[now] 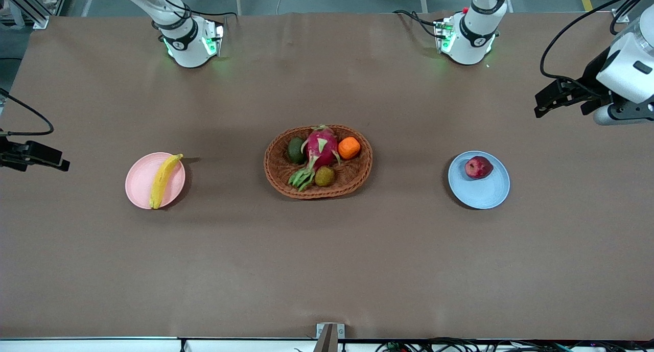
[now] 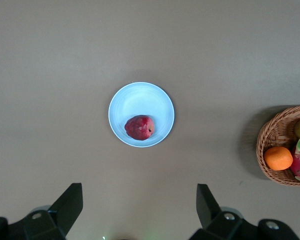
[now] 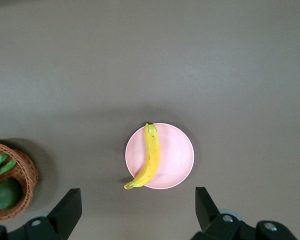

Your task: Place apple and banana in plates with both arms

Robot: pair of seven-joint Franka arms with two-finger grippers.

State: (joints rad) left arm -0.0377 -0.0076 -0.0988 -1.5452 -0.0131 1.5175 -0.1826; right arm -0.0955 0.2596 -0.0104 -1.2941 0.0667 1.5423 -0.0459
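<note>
The banana (image 1: pixel 162 181) lies across the pale pink plate (image 1: pixel 140 188), toward the right arm's end of the brown surface (image 1: pixel 327 270), with its stem tip poking over the rim on the side nearer the robots' bases. The dark red apple (image 1: pixel 479 167) sits in the light blue plate (image 1: pixel 483 191) toward the left arm's end, resting close to the rim nearer the bases rather than at the plate's middle. Between the two plates, at the centre of the surface, stands an oval wicker basket (image 1: pixel 357 176) holding a pink dragon fruit (image 1: pixel 322 145), an orange (image 1: pixel 349 147), a dark green avocado (image 1: pixel 296 150) and a small brownish kiwi (image 1: pixel 324 176). The left pincer (image 2: pixel 140 205) hangs in the air over the edge at the left arm's end, its fingers apart and holding nothing, with the blue plate in its wrist view. The right pincer (image 3: pixel 138 207) hangs over the edge at the right arm's end, fingers likewise spread and empty, looking down on the pink plate.
</note>
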